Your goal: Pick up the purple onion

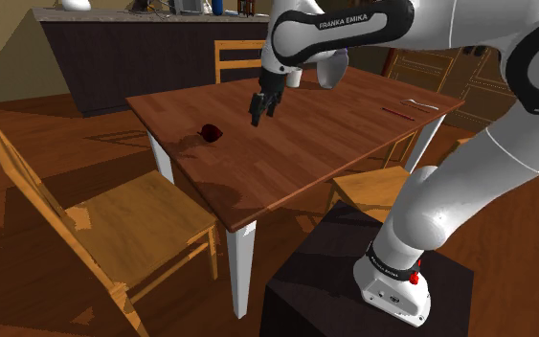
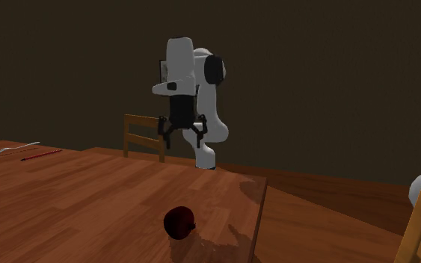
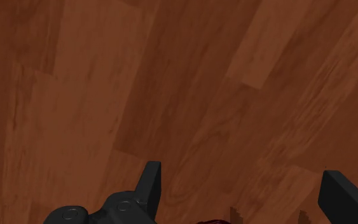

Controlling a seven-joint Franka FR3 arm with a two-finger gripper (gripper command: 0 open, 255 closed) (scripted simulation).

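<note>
Above the surface (image 1: 296, 163) (image 2: 89, 194) (image 3: 171, 95) reaches one white arm (image 1: 468, 172) (image 2: 194, 82) with dark joints, rising from a dark box stand (image 1: 334, 278). This surface is a single table of brown wooden planks with visible grain, on white legs. Three light wooden chairs show in the shoulder view: a big one (image 1: 114, 230) at its lower left, a second (image 1: 238, 57) behind the far edge, a third (image 1: 382, 187) beside the stand. A dark counter (image 1: 114, 57) stands at the back.

One black end effector (image 1: 262, 107) (image 2: 180, 128) (image 3: 241, 184) hangs over the planks, pointing down, its two fingers (image 3: 151, 175) spread apart with nothing between them.

One onion (image 1: 210, 132) (image 2: 179, 222) (image 3: 215, 222) lies on the planks near the edge at the shoulder view's left, to the left of the end effector and apart from it. It is dark red, glossy and nearly round; I cannot tell its long axis or which way its tip points.

At the far end lie one pale fork (image 1: 420, 102) (image 2: 14, 148) and one thin red stick (image 1: 398, 113) (image 2: 40, 155), side by side, well apart from the onion.
</note>
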